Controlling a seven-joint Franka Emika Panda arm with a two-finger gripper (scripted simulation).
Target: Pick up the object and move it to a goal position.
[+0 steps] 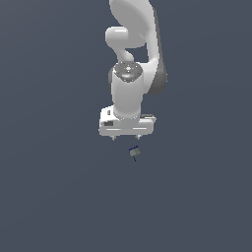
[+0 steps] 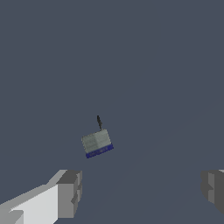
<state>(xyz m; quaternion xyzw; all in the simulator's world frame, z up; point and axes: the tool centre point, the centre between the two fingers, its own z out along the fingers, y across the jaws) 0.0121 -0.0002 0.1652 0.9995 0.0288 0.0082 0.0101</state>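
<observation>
The object (image 1: 134, 152) is a tiny grey-green block with a dark blue edge and a thin black stem, lying on the dark grey surface. In the exterior view it lies just below and a little to the right of my white gripper (image 1: 126, 138). In the wrist view the object (image 2: 96, 142) lies ahead of the fingers, nearer to one grey fingertip (image 2: 70, 193) than to the other (image 2: 213, 188). My gripper (image 2: 141, 191) is open and empty, with its fingers spread wide, apart from the object.
The flat dark grey surface (image 1: 54, 197) fills both views. The white arm (image 1: 133, 44) rises toward the top of the exterior view.
</observation>
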